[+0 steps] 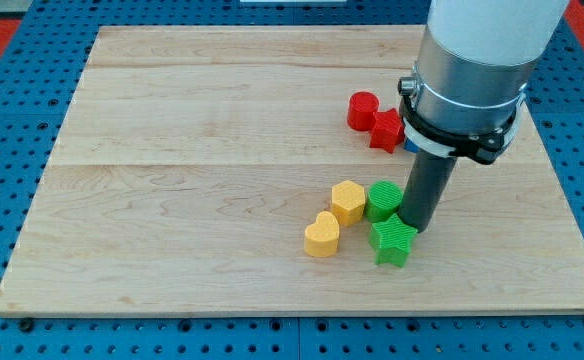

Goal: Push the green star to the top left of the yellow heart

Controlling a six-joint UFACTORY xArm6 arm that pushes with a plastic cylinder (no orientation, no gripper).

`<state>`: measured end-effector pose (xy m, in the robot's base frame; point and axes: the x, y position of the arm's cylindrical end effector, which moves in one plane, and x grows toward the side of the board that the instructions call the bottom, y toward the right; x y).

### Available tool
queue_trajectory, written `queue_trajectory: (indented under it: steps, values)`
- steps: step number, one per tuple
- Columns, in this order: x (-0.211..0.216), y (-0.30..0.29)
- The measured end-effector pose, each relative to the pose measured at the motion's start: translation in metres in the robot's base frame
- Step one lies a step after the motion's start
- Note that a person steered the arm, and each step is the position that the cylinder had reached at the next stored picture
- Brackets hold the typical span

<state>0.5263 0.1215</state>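
My tip [419, 229] rested on the counter [172, 200] touching the upper right edge of the green star [393, 241]; the rod carries no fingers, so nothing could be wide, narrow or holding. The star lay just below-left of the tip and right of the yellow heart [322, 235], so it had yet to travel around to that heart's upper left. The likely trouble, as I judged it, was crowding: the green cylinder [383, 200] sat just left of the tip, with the yellow hexagon [348, 201] beside it, and a leftward shove could have dragged both along or knocked the heart away. The star's points could also have let it spin off the tip. The blocks looked like ridged plastic on smooth pale wood; the red cylinder [362, 109] and red star [386, 131] stood well above.
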Motion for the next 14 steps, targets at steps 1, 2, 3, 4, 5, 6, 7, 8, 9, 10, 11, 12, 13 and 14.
queue_trajectory:
  steps: [1, 2, 3, 4, 5, 6, 7, 8, 9, 10, 11, 12, 13, 14]
  values:
    - [0.047, -0.014]
    - [0.067, -0.056]
    - [0.087, -0.001]
    - [0.093, 0.002]
    - [0.092, -0.014]
    - [0.093, -0.11]
    - [0.086, -0.179]
    - [0.029, -0.158]
    - [-0.051, -0.141]
    - [-0.024, -0.152]
    - [0.006, -0.167]
    - [0.04, -0.187]
    - [0.023, -0.257]
    - [-0.029, -0.191]
